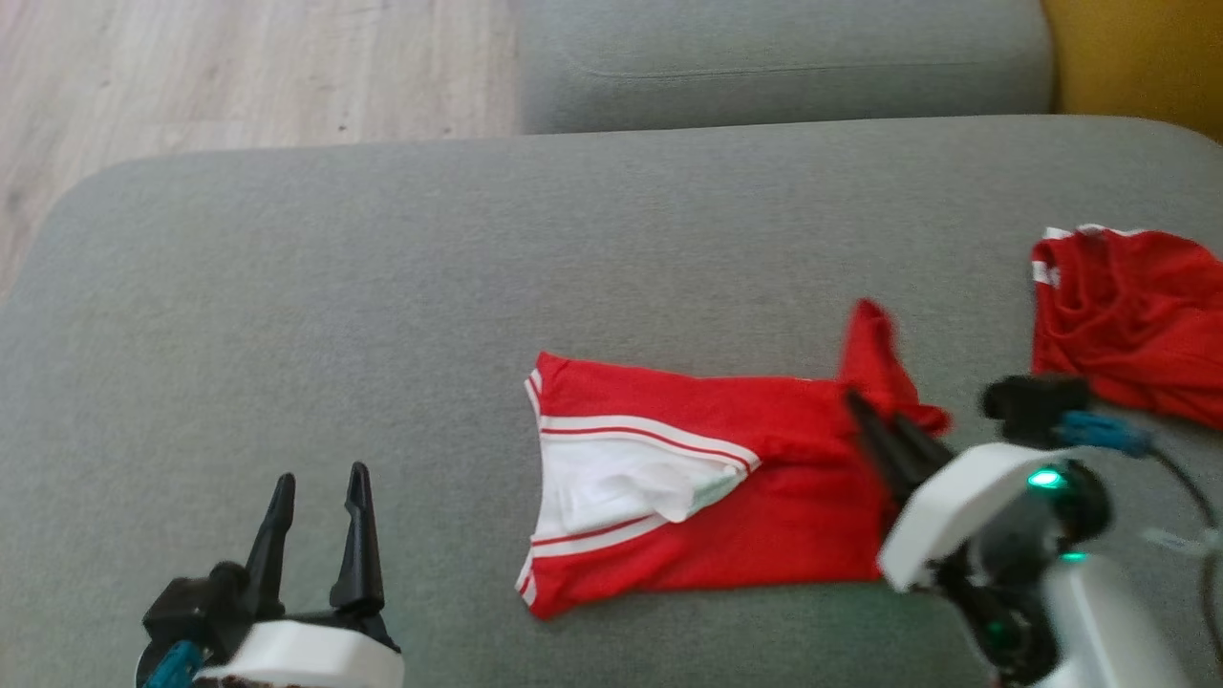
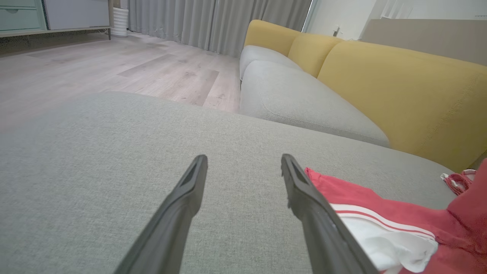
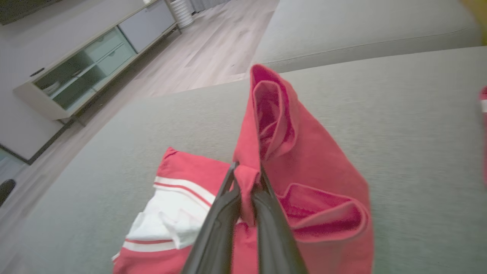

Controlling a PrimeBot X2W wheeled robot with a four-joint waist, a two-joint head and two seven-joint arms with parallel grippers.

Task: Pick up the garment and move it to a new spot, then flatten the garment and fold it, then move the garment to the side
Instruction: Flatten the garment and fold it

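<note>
Since the right end effector (image 1: 871, 411) is pinched shut on a raised fold at the right end of the red garment (image 1: 783, 526), the step in hand looks like a fold or a drag led by that end. The rest of the cloth lies on the grey cushion (image 1: 382, 287), close to its near edge and right of the middle. To do it well, the pinched fold should travel low and level toward the left end. There, a white striped panel (image 1: 611, 478) is turned back and bunched, and it would crease further if the red layer came down on it unevenly. The grip takes in only a narrow tuck of fabric, so a slow pull seems wiser than a quick one. The left end effector (image 1: 321, 478) hangs with its fingers spread wide and nothing between them, above the near left corner of the cushion. It is well apart from the cloth and free to pin the left hem. A second red garment (image 1: 1127, 325) lies crumpled at the right edge of the cushion, near the right arm and its trailing cable (image 1: 1180, 487), which could snag it on a swing. Beyond the far edge are another grey seat (image 1: 764, 67), a yellow backrest (image 1: 1137, 57) and wooden floor (image 1: 239, 67).
</note>
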